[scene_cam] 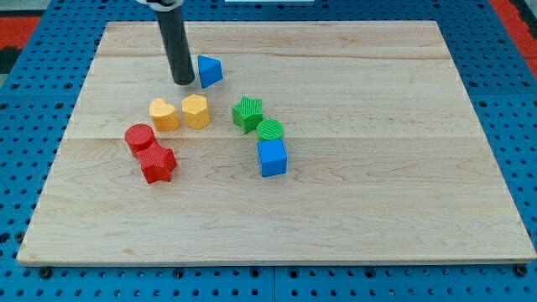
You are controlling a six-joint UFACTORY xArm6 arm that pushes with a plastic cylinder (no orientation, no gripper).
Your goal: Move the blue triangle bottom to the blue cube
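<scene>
The blue triangle [210,70] lies near the view's top, left of centre, on the wooden board [377,193]. The blue cube [272,158] sits near the board's middle, well below and to the right of the triangle. My tip [183,82] is the lower end of the dark rod; it stands just left of the blue triangle, close to it or touching it, I cannot tell which.
A green star [247,113] and a green cylinder [270,130] lie between triangle and cube, the cylinder touching the cube's top. A yellow heart [164,114] and yellow hexagon [195,110] sit below my tip. A red cylinder [139,137] and red star [158,164] lie lower left.
</scene>
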